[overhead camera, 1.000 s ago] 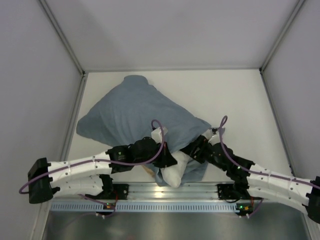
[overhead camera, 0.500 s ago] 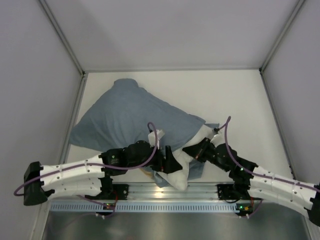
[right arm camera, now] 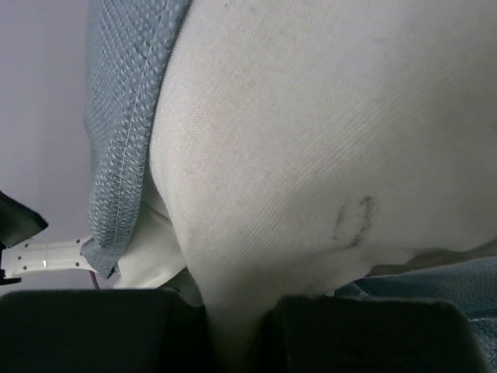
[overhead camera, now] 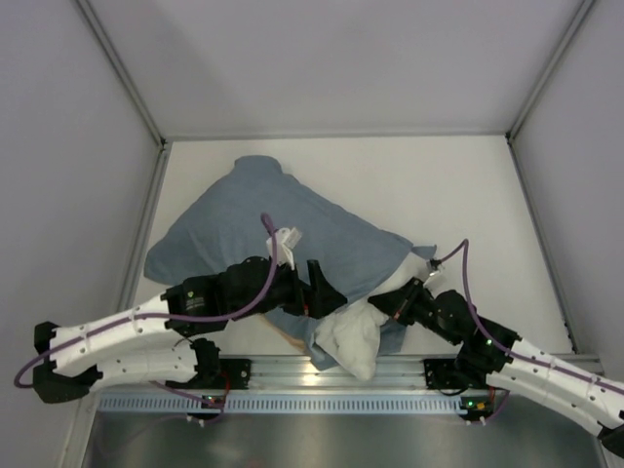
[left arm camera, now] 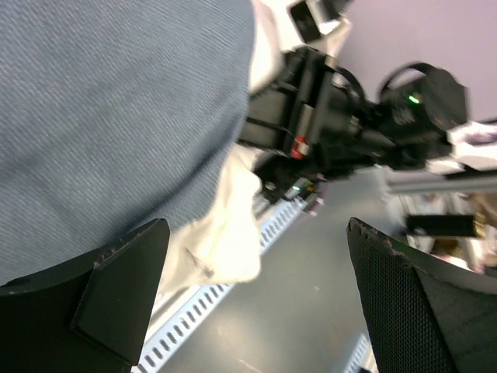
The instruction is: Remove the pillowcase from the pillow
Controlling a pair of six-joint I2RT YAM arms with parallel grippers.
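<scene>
Grey-blue cloth takes up most of what I see from above: the pillowcase (overhead camera: 263, 219) lies rumpled over the left half of the bench (overhead camera: 468, 195), running from near the far-left corner down to the middle of the near edge. Its open mouth faces that near edge. There the pillow (overhead camera: 349, 336) pokes out as a white lump, its tip lying over the metal rail (overhead camera: 263, 370) along the edge. The rest of the pillow is inside the case, which bulges over it

The right gripper (overhead camera: 388, 300) is at the right side of the exposed white corner. On my right wrist camera its dark fingers (right arm camera: 101, 326) are clamped together on a fold of the pillow (right arm camera: 311, 155), with white fabric pinched between them and drawn taut. A stitched hem of the pillowcase (right arm camera: 124, 116) runs down the left of that view

The left gripper (overhead camera: 317, 288) is over the case, just left of the mouth. On my left wrist camera its fingers (left arm camera: 116, 287) stand wide apart with nothing between them. The pillowcase (left arm camera: 116, 101) is beside the left one and the pillow's white edge (left arm camera: 225, 233) is just beyond. I cannot tell whether either finger touches the cloth. The right arm's black wrist (left arm camera: 334, 132) shows behind, a green light on it
</scene>
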